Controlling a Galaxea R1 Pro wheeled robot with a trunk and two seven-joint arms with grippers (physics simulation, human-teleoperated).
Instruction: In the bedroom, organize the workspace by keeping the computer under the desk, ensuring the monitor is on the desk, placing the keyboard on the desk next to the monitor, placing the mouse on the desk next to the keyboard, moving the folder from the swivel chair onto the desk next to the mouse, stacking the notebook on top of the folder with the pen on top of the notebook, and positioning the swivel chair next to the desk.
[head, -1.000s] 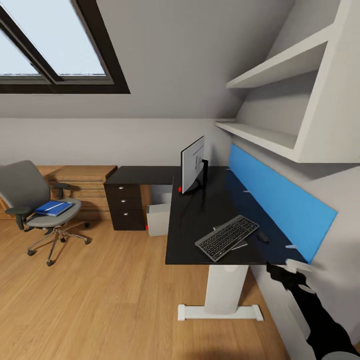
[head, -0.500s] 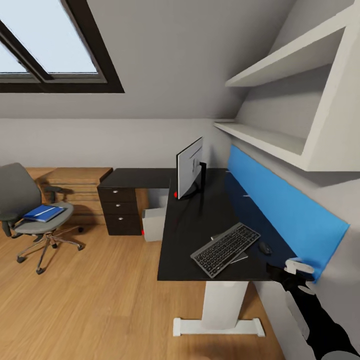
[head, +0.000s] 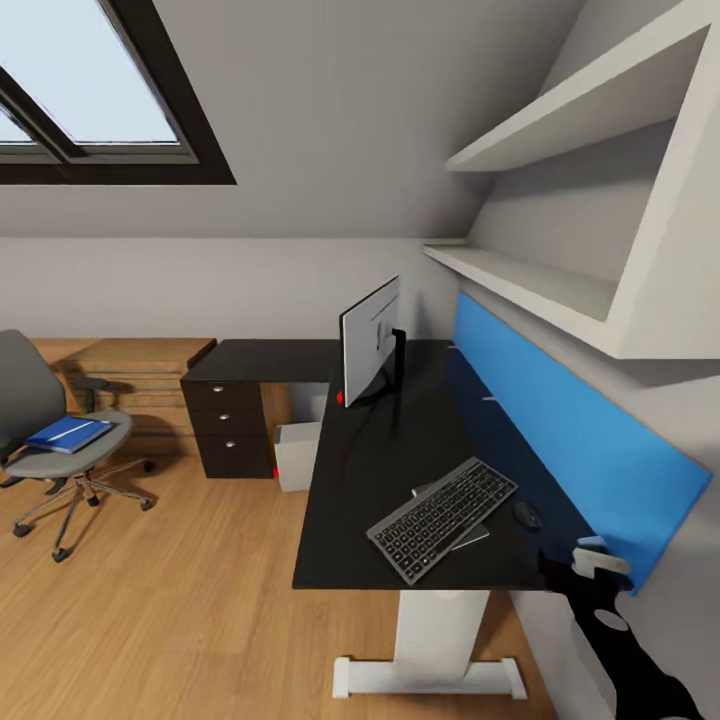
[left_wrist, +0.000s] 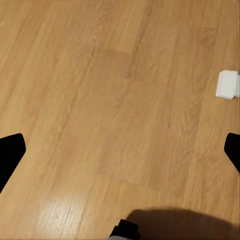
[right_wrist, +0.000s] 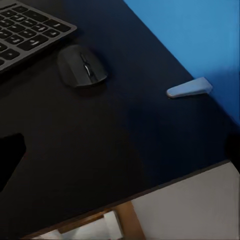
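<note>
On the black desk (head: 400, 450) the monitor (head: 372, 340) stands at the back. The keyboard (head: 443, 518) lies slantwise near the front, with the mouse (head: 527, 514) to its right. A thin dark notebook (head: 472, 537) pokes out from under the keyboard. The computer (head: 298, 455) stands under the desk. At far left, the folder (head: 68, 433) lies on the swivel chair (head: 40, 465). My right gripper (head: 590, 562) hovers open over the desk's front right corner, short of the mouse (right_wrist: 82, 66). My left gripper (left_wrist: 120, 150) hangs open over bare floor. The pen is hidden.
A blue wall panel (head: 560, 420) and white shelves (head: 540, 280) run along the desk's right side. A dark drawer unit (head: 225, 425) and a wooden dresser (head: 130, 365) stand at the back. Wood floor (head: 180, 600) stretches between chair and desk. A grey bracket (right_wrist: 190, 87) sticks out from the panel.
The whole picture has shifted left and the desk looks nearer, so the camera has moved. The right gripper stays by the desk's front right corner. Nothing on the desk has moved.
</note>
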